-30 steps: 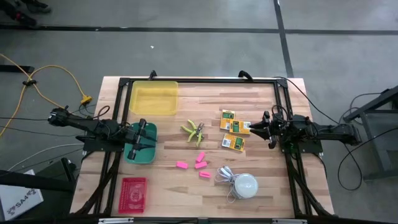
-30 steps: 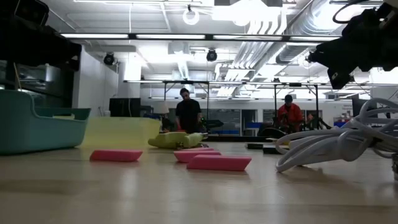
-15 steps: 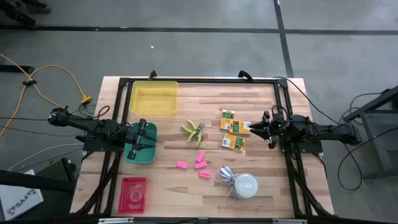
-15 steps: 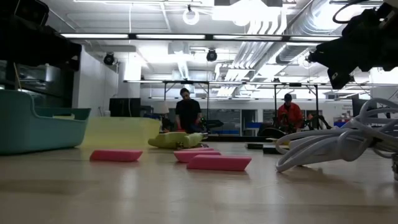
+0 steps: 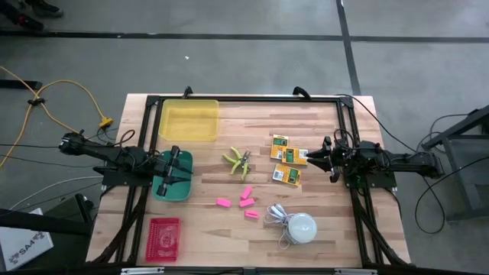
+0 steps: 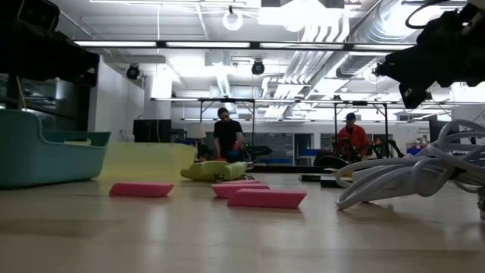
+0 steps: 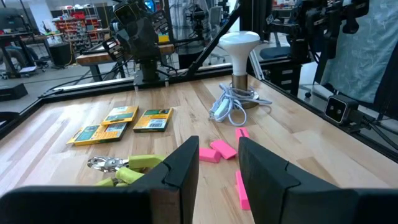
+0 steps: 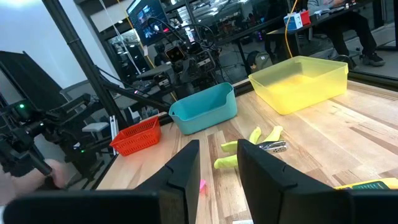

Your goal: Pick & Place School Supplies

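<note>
Three flat yellow-and-green boxes [image 5: 287, 157] lie on the table's right half. A lime-green-handled tool [image 5: 238, 161] lies mid-table. Several pink erasers [image 5: 243, 202] lie nearer the front, flat on the wood [image 6: 267, 199]. My left gripper [image 5: 178, 166] hangs level over the teal bin [image 5: 173, 177], open, nothing between its fingers [image 7: 219, 168]. My right gripper [image 5: 314, 158] hangs level at the right, just beside the boxes, open and holding nothing [image 8: 219, 168].
A yellow bin [image 5: 189, 121] stands at the far left. A red basket [image 5: 163, 238] stands at the near left. A white dome with a coiled cord [image 5: 296, 226] sits near the front right. People stand in the room beyond the table [image 6: 228, 136].
</note>
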You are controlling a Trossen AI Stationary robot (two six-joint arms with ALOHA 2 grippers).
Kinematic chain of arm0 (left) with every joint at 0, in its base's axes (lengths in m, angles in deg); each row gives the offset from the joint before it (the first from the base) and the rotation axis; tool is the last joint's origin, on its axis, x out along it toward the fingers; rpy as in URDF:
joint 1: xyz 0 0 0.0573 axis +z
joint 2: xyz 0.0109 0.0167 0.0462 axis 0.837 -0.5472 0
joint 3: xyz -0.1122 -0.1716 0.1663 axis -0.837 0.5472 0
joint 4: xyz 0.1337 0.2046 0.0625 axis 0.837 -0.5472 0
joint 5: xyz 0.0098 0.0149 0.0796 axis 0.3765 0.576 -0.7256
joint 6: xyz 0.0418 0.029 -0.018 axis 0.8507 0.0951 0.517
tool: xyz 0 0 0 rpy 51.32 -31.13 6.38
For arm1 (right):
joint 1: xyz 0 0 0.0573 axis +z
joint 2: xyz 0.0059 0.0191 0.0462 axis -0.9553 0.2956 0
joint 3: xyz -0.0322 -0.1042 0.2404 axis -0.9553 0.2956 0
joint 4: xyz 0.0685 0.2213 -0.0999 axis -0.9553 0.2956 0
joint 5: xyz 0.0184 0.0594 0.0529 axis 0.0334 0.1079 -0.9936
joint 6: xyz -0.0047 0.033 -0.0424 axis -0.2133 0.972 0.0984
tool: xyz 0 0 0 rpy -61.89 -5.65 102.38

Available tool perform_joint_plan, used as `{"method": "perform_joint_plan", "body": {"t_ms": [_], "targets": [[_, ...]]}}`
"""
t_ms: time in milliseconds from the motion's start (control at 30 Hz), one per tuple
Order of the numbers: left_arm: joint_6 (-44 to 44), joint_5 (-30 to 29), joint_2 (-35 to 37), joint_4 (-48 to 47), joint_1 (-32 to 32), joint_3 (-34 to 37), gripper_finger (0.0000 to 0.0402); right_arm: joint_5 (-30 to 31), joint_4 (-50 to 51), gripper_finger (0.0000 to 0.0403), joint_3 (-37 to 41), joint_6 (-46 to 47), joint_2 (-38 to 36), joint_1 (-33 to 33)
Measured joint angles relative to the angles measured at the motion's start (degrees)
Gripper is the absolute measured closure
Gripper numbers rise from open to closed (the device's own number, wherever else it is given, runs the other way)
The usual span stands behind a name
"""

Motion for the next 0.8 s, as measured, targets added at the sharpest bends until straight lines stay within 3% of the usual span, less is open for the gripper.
{"method": "perform_joint_plan", "body": {"t_ms": [800], "targets": [[0.0,0.6,0.0,1.1,0.0,0.0,0.0293,0.0,0.0,0.0308,0.0,0.0,0.0,0.0]]}}
